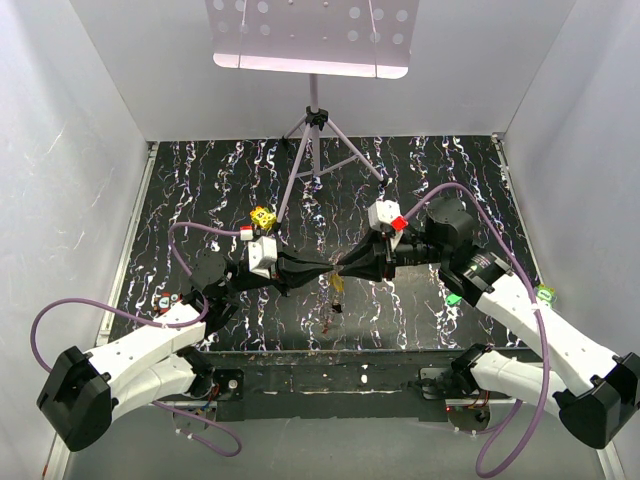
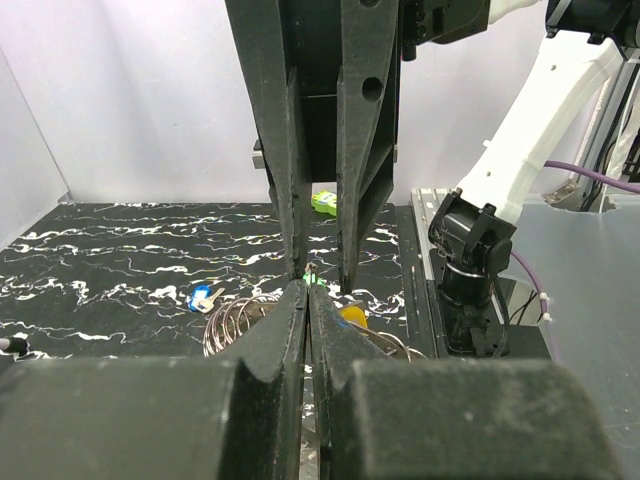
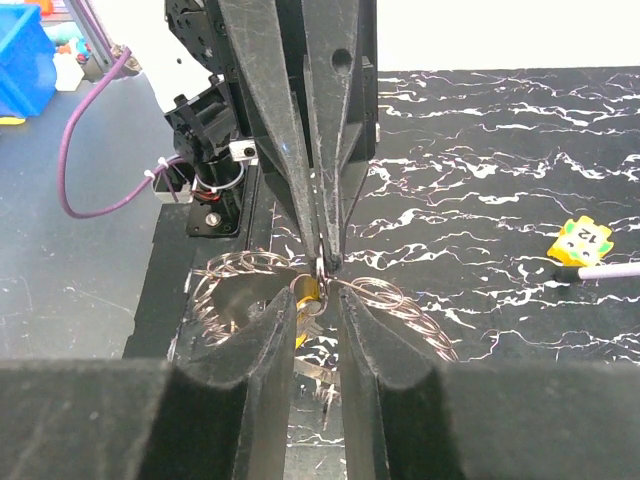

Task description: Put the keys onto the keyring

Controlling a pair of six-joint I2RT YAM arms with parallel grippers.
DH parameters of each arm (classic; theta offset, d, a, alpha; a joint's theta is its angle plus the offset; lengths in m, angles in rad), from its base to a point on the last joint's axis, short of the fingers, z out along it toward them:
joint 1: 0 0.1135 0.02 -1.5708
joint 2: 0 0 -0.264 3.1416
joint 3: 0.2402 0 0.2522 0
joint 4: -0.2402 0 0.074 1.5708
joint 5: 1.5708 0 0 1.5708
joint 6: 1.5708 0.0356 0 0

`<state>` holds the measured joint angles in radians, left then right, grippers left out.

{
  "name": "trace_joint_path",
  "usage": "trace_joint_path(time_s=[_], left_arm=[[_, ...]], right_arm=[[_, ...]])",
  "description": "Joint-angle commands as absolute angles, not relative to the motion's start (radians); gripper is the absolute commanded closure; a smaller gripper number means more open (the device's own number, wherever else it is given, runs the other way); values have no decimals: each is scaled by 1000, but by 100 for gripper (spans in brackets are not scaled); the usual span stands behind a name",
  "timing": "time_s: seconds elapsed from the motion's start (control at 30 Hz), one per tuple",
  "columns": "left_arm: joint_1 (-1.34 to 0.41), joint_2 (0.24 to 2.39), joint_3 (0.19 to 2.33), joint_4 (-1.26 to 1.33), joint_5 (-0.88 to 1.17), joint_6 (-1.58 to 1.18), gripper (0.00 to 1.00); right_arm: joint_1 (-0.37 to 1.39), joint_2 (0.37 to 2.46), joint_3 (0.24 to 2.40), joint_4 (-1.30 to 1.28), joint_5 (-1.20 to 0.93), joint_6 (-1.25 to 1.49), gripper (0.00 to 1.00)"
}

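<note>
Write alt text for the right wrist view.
The left gripper, reaching in from the top, pinches a wire keyring; the right gripper, jaws open, frames an orange-headed key below. A yellow cube lies right on the black marbled table.

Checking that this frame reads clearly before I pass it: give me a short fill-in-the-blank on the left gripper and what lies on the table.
1. The left gripper is ___ on a wire loop of the keyring.
2. In the left wrist view, the key on the table left of the fingers has a ___ head.
3. The yellow cube bears the number ___.
Missing words: shut; blue; 12.
</note>
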<state>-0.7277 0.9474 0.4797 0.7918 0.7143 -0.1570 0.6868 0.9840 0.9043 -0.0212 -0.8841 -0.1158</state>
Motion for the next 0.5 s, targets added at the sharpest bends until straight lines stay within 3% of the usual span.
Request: trace_joint_path(time_s=[0.0,0.47], left_arm=[[-723,928,500,848,695,-170,100],[-724,934,489,874,678,-199,100]], right_arm=[[684,985,899,34,-871,-83,71],[687,1003,900,61,-873,-64,79]])
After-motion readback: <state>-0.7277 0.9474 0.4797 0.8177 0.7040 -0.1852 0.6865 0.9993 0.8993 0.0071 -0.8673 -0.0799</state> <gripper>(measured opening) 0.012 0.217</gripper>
